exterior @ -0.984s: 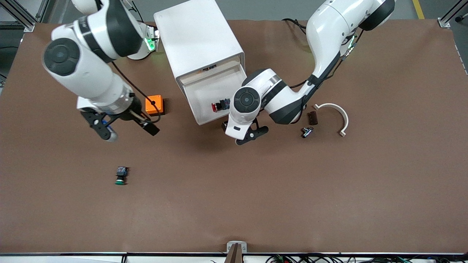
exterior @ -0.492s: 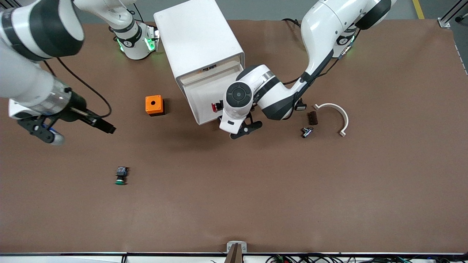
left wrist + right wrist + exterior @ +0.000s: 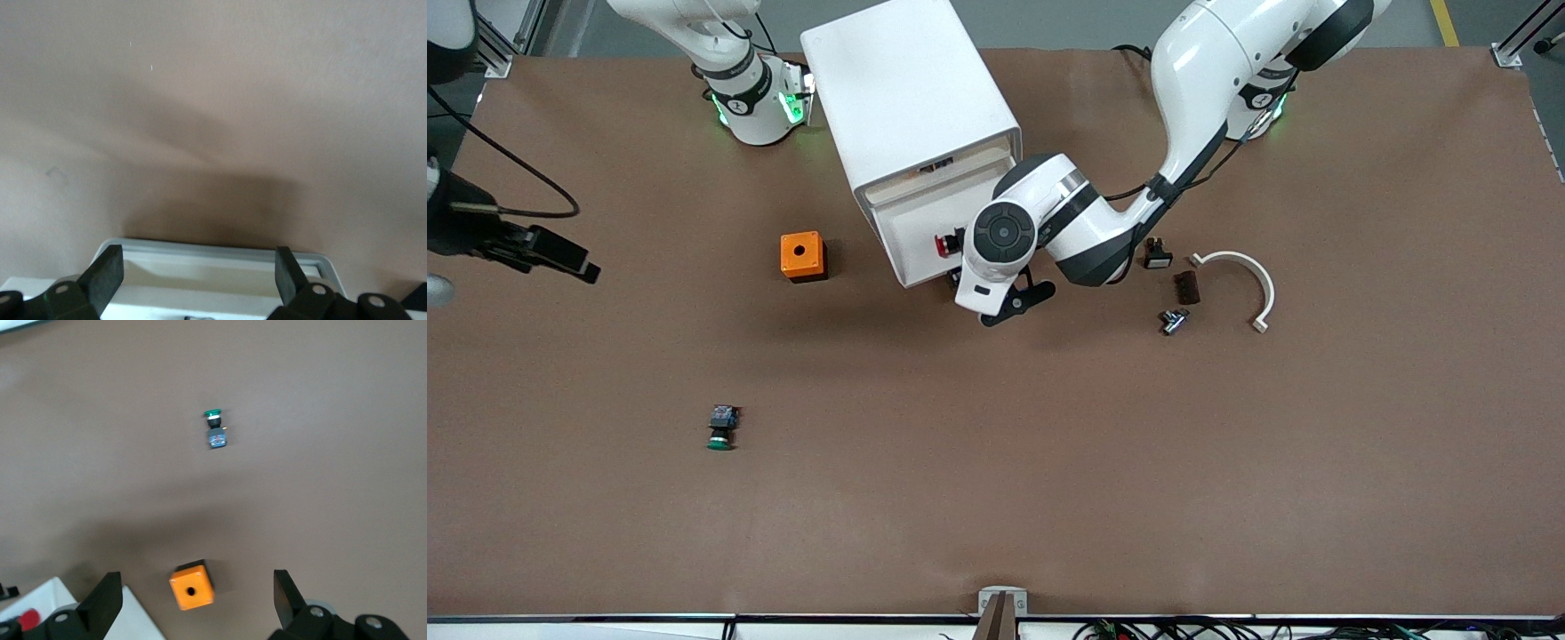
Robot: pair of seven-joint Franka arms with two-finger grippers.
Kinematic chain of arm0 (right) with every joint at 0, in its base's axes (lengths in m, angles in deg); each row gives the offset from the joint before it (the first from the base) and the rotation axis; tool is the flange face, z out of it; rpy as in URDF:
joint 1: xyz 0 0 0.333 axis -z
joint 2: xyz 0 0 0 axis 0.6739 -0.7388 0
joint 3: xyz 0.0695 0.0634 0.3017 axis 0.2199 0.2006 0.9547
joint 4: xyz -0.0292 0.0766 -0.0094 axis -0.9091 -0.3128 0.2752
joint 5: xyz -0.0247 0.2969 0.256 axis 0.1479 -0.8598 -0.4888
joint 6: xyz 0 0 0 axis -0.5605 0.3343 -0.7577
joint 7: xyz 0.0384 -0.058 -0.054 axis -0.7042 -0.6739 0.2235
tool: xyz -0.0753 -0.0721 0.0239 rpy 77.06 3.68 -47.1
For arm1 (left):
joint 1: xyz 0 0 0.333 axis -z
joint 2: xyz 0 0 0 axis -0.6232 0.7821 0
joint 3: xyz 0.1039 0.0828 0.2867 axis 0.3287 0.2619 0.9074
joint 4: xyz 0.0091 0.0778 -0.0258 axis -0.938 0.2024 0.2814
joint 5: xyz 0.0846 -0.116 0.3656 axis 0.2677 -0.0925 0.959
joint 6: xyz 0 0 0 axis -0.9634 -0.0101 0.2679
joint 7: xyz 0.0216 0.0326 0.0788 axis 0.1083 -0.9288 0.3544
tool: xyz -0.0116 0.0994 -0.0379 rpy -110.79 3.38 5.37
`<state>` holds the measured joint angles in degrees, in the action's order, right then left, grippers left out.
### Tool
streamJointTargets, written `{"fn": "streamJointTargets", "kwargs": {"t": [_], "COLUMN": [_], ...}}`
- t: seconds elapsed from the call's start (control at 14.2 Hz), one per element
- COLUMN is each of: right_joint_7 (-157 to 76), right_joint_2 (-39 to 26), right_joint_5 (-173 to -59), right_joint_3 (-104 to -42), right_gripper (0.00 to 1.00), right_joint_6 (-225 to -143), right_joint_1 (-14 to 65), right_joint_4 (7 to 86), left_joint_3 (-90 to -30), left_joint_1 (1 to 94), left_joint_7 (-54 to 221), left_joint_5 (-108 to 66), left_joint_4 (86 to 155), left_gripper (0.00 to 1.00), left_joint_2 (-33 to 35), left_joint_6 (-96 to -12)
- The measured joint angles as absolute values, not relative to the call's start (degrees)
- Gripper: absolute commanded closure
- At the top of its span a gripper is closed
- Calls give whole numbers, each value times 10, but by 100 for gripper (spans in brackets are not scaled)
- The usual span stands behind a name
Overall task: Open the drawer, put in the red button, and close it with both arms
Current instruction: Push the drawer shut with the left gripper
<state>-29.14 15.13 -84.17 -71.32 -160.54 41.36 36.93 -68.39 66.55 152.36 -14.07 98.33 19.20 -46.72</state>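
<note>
The white boxy plastic cabinet [image 3: 911,93] is standing near the robots' bases, between the two arms. Its shallow white plastic tray drawer [image 3: 920,238] is sticking out toward the front camera, and its front rim is also showing in the left wrist view [image 3: 213,250]. The small red button with the round red cap [image 3: 945,244] is lying inside this drawer, near the side toward the left arm; in the right wrist view only a bit of red is showing at the edge [image 3: 27,619].

The left arm is reaching from its base to the drawer front. The left gripper [image 3: 996,298] is hanging just at the front edge of the drawer, with its two black fingers [image 3: 103,277] spread wide on either side of the rim and pinching nothing.

The right gripper [image 3: 436,289] is up in the air at the right arm's end of the table, with the arm behind it mostly cut by the picture border. Its fingers [image 3: 100,607] are spread apart and are holding nothing.

On the brown table [image 3: 996,462] the small orange square box with a round hole [image 3: 801,256] is lying beside the cabinet, toward the right arm's end. The same kind of button with a green cap [image 3: 720,428] is lying nearer to the front camera than the orange box. Toward the left arm's end, a white curved plastic piece [image 3: 1267,283], a small dark brown block [image 3: 1186,287] and a small metal part [image 3: 1173,321] are lying close together
</note>
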Motion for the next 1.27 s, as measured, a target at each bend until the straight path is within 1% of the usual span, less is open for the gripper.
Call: {"fn": "streamJointTargets", "kwargs": {"t": [0.21,0.49,0.84,1.27], "right_joint_7": [-369,-414,-441,-441], "right_joint_2": [159,160,160,160], "right_joint_5": [-812,-782,-781,-781], "right_joint_3": [-713,-713,-713,-709], "right_gripper": [0,0,0,0], "right_joint_6": [-1605,-1605,-1605,-1600], "right_joint_1": [421,427,467,469], "right_joint_4": [371,371,372,372], "left_joint_3": [-684,-684,-684,-683], "left_joint_1": [672,683,691,695], "left_joint_7": [1524,1524,1524,1524], "left_joint_5": [-182,-227,-306,-366], "left_joint_4": [993,997,1005,1014], "left_gripper": [0,0,0,0], "left_joint_2": [193,196,196,209], "left_joint_6": [-467,-467,-467,-465]}}
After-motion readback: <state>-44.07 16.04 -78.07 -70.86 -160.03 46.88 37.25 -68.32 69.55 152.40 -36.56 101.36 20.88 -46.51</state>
